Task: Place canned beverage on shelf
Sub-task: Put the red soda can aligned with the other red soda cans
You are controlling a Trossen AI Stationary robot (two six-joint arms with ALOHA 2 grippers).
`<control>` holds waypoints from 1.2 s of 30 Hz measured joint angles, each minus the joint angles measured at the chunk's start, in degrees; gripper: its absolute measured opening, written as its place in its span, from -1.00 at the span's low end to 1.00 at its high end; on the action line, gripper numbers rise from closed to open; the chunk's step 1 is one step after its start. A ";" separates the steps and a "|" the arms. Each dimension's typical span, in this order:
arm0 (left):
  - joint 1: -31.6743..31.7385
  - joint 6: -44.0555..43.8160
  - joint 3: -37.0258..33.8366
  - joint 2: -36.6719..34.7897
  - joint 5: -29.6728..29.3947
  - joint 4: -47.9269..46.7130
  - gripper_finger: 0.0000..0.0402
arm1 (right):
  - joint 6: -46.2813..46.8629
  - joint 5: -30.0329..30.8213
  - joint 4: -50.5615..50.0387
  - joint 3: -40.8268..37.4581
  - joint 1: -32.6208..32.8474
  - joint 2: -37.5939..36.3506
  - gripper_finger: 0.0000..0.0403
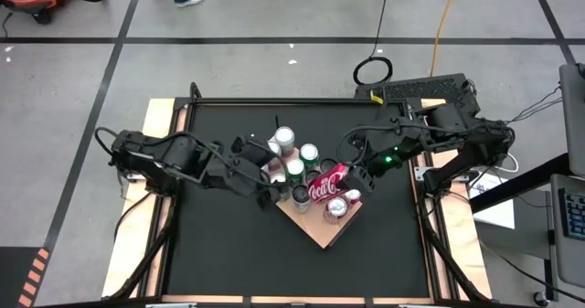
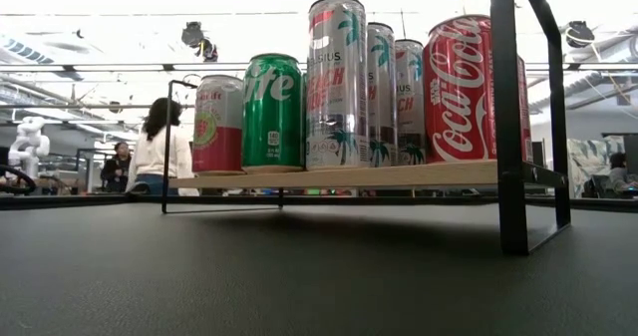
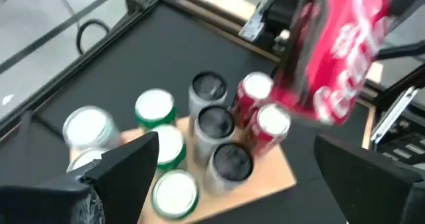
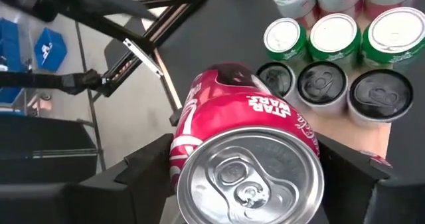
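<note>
I'm seeing my right gripper (image 1: 340,182) clamping a glossy red cylindrical can (image 1: 326,184) over the wood-grain shelf (image 1: 322,229); left gripper (image 1: 271,187) is gaping wide above the matte black table (image 1: 219,244)

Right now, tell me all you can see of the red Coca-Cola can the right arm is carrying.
The red Coca-Cola can is a glossy metal can with white script and a Star Wars mark near its rim, its silver top and pull tab unopened. It lies tilted on its side between the jaws of the right gripper, lifted above the shelf and the cans standing there, touching none of them. The left gripper, jaws open, hangs close by without touching it.
</note>
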 joint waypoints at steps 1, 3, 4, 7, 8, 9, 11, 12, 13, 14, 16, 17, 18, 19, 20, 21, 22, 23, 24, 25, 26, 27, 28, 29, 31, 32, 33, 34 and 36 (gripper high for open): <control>-0.62 -1.06 0.00 -0.40 -0.27 -1.28 0.98 | -0.06 0.01 0.00 0.00 0.33 0.00 0.39; -1.40 -2.99 0.00 -1.09 -1.01 -2.73 0.98 | 0.43 0.06 -0.05 0.00 1.11 0.00 0.39; -1.74 -3.61 0.00 -1.45 -1.42 -3.74 0.98 | 1.04 0.07 -0.02 0.00 1.49 0.00 0.38; -2.89 -3.74 0.00 -2.69 -2.45 -5.84 0.98 | 2.93 0.20 1.04 0.00 3.03 0.00 0.38; -2.94 -3.71 0.00 -3.19 -2.46 -6.63 0.98 | 3.26 0.19 2.56 0.00 3.61 0.00 0.38; -3.01 -3.54 0.00 -3.71 -2.38 -7.33 0.98 | 3.60 0.33 4.69 0.00 4.17 0.00 0.38; -3.19 -2.66 0.00 -4.79 -1.80 -8.01 0.98 | 4.51 1.39 8.72 0.00 5.21 0.00 0.38; -3.33 -2.05 0.00 -5.31 -1.50 -8.52 0.98 | 4.98 2.04 10.22 0.00 5.69 0.01 0.38; -3.62 -1.77 -0.01 -5.91 -1.42 -9.11 0.98 | 5.54 2.65 11.57 0.01 6.11 0.13 0.38; -3.99 -1.50 -0.02 -6.58 -1.25 -9.50 0.98 | 6.12 3.11 12.88 0.03 6.46 0.34 0.38; -4.72 -0.48 -0.02 -7.87 -1.15 -10.13 0.98 | 7.49 3.32 14.79 0.07 7.16 0.84 0.38; -5.20 -0.18 -0.02 -8.44 -1.19 -10.44 0.98 | 8.22 3.32 14.93 0.07 7.57 1.15 0.38; -5.67 -0.17 -0.02 -9.08 -1.58 -10.77 0.98 | 8.95 3.34 14.67 0.07 7.90 1.65 0.38; -6.18 -0.20 -0.02 -9.59 -2.13 -11.27 0.98 | 9.61 3.34 14.50 0.04 8.13 1.96 0.38; -6.64 -0.20 -0.02 -10.05 -2.58 -11.80 0.98 | 10.30 3.30 14.53 0.04 8.44 2.30 0.38; -7.06 -0.16 -0.03 -10.49 -2.93 -12.32 0.98 | 10.93 3.26 14.59 0.04 8.70 2.74 0.38; -7.50 -0.20 -0.04 -10.89 -3.27 -12.82 0.98 | 11.80 3.20 14.53 0.04 8.79 2.93 0.38; -7.80 -0.26 -0.04 -11.32 -3.47 -13.38 0.98 | 12.60 3.17 14.47 0.04 8.99 3.23 0.38; -8.08 -0.26 -0.04 -11.61 -3.62 -13.88 0.98 | 13.37 3.18 14.51 0.04 9.10 3.59 0.38; -8.32 -0.28 -0.04 -11.85 -3.75 -14.09 0.98 | 14.01 3.22 14.61 0.04 9.19 3.79 0.38; -8.60 -0.28 -0.04 -12.13 -3.79 -14.32 0.98 | 14.57 3.26 14.61 0.04 9.29 4.04 0.38; -8.90 -0.28 -0.04 -12.25 -3.84 -14.66 0.98 | 14.99 3.25 14.67 0.04 9.31 4.51 0.38; -9.07 -0.28 -0.04 -12.28 -3.92 -14.86 0.98 | 15.34 3.21 14.92 0.04 9.31 4.79 0.38; -9.23 -0.25 -0.04 -12.28 -4.03 -14.85 0.98 | 15.34 3.17 15.38 0.04 9.31 5.00 0.38; -9.50 -0.23 -0.07 -12.28 -4.15 -15.06 0.98 | 15.36 3.18 16.63 0.04 9.28 5.55 0.38; -9.70 -0.29 -0.07 -12.28 -4.16 -15.30 0.98 | 15.36 3.11 17.29 0.04 9.27 5.63 0.38; -9.89 -0.28 -0.07 -12.28 -4.16 -15.71 0.98 | 15.36 3.09 17.95 0.04 9.27 5.70 0.38; -10.02 -0.28 -0.08 -12.28 -4.16 -16.16 0.98 | 15.38 3.09 18.57 0.04 9.27 5.70 0.38; -10.12 -0.51 -0.59 -12.28 -4.16 -16.28 0.98 | 15.38 3.10 18.87 0.04 9.27 5.70 0.38</control>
